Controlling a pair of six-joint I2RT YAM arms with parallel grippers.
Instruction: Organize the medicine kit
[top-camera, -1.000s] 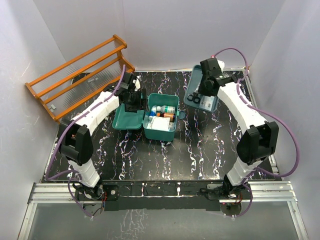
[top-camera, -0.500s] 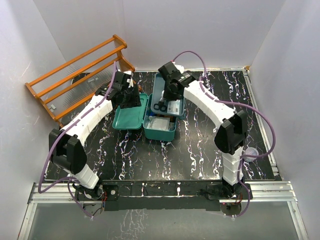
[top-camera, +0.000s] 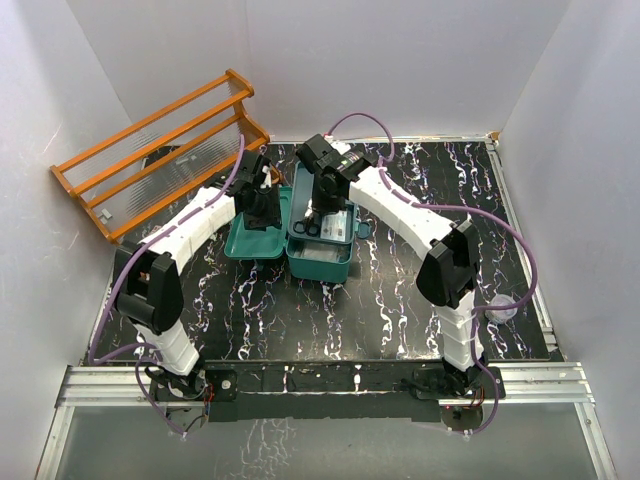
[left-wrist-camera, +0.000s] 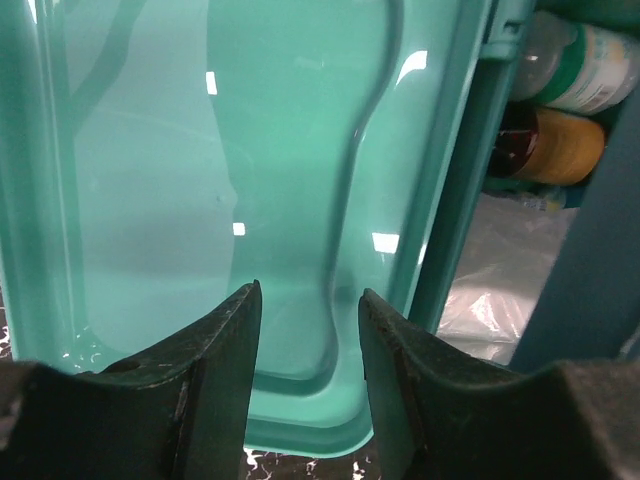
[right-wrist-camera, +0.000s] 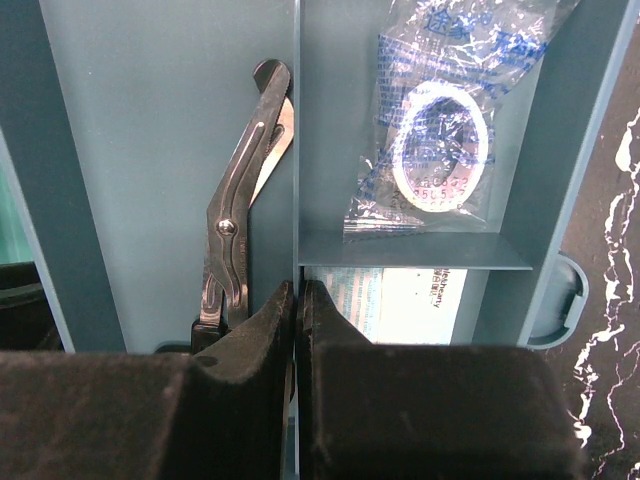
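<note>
The medicine kit (top-camera: 322, 262) sits open in the middle of the counter (top-camera: 400, 300), its lid (top-camera: 255, 240) thrown flat to the left of the base. The left fingers (left-wrist-camera: 215, 370) hover low over the lid's glossy inside, slightly parted, with nothing between them. The right fingers (right-wrist-camera: 250, 350) are pinched shut on the middle partition of a divided tray (right-wrist-camera: 130, 150), holding it over the far part of the base.

The kit looks like stiff moulded plastic, smooth and shiny, so probably slippery on flat faces and light for its size even when loaded. The hinge is likely its weak point. The lid's raised rim seems the best place to grip it for closing. The tray is thin-walled, and held by one partition it may tip.

In the tray lie small scissors (right-wrist-camera: 240, 200), a clear sachet (right-wrist-camera: 440, 130) holding a white ring, and a white packet (right-wrist-camera: 400, 305). The sachet carries blue print and the packet fine black text, both too small to read. In the base, a white bottle (left-wrist-camera: 580, 75) with a green label and an amber bottle (left-wrist-camera: 560, 150) lie beside a clear bag (left-wrist-camera: 500, 300); no brand is legible
</note>
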